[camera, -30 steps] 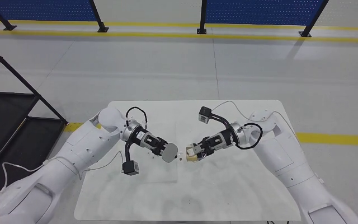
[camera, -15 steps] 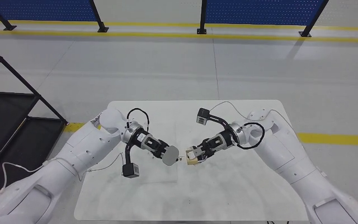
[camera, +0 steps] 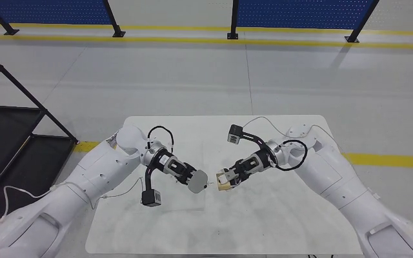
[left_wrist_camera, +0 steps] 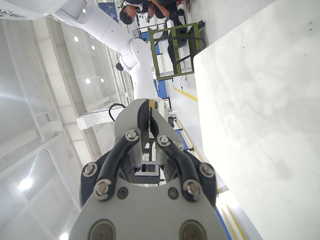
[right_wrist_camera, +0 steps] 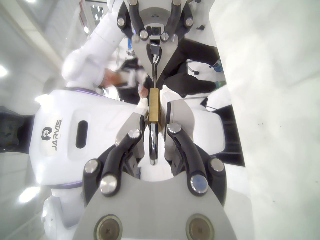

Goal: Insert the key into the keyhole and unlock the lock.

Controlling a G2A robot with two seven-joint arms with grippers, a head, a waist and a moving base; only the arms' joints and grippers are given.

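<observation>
**A:** What surrounds the table [camera: 277,219]?

**B:** It's white with rounded corners, on a pale grey floor [camera: 193,84]. At twelve o'clock a yellow floor line [camera: 181,42] runs before blue barrier panels [camera: 297,11] on black feet.

**A:** And the sides?

**B:** A black rack [camera: 26,138] stands at nine o'clock. Another yellow stripe [camera: 381,158] lies at three o'clock. The left wrist view catches a green metal frame [left_wrist_camera: 176,51] and round ceiling lights [left_wrist_camera: 88,81].

A white surface [camera: 271,222], faintly smudged grey with a few dark specks, stands on a pale floor [camera: 193,84]. Beyond it, yellow lines [camera: 193,40] run before blue panels [camera: 51,11] on black posts. A black rack [camera: 26,138] stands off its left side, and a green metal frame [left_wrist_camera: 153,53] stands on the floor nearby.
</observation>
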